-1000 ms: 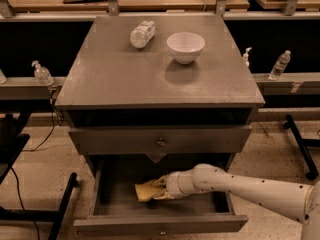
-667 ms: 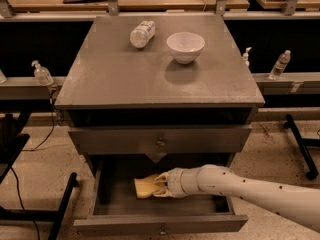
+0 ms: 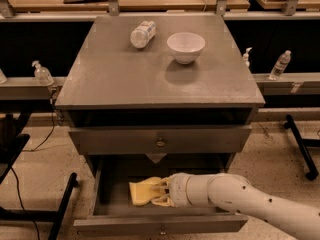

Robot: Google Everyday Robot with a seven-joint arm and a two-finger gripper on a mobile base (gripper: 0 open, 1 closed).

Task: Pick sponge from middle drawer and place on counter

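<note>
The pale yellow sponge [image 3: 139,191] is held above the tray of the open middle drawer [image 3: 160,224], left of centre. My gripper [image 3: 155,194] reaches over the drawer from the right on a white arm. Its cream fingers [image 3: 161,186] sit around the sponge's right end and are closed on it. The sponge is lifted off the drawer floor. The grey counter [image 3: 125,76] is the cabinet top above.
A white bowl [image 3: 185,46] and a plastic bottle [image 3: 143,33] on its side sit at the back of the counter. The taller drawer front [image 3: 160,142] with a brass knob overhangs the open drawer. Small bottles stand on side rails; black frame legs flank the cabinet.
The arm has risen and reached further left over the drawer. The sponge has shifted slightly left with the fingers on it.
</note>
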